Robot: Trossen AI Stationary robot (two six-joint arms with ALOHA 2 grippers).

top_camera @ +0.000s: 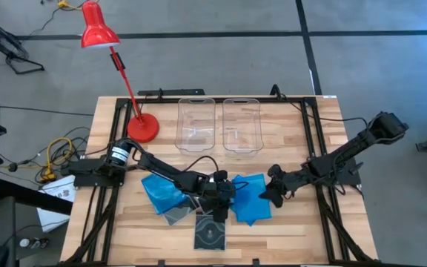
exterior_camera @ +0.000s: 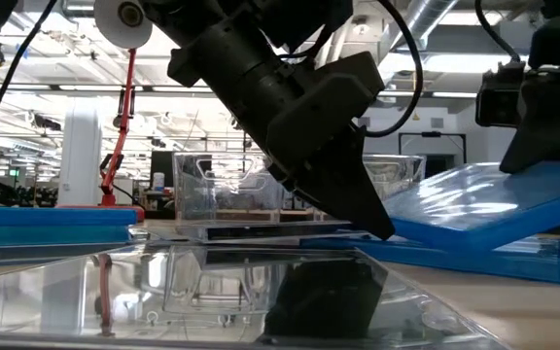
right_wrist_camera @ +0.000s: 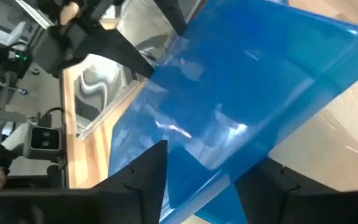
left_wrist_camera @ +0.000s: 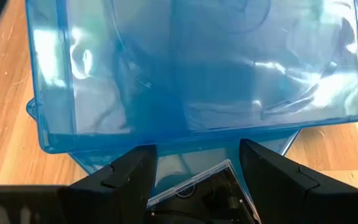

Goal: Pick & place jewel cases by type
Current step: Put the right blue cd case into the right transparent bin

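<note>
where wooden table [top_camera: 302, 230] meets grey floor, left jaws spread, right jaws unclear

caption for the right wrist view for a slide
Right gripper straddles the edge of a tilted blue jewel case.

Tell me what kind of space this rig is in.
Probably a robotics lab or open workshop floor. The wooden table sits on a grey floor with loose cables, a red desk lamp standing on top for light, and the low view shows exposed ceiling ducting in a big hall.
</note>
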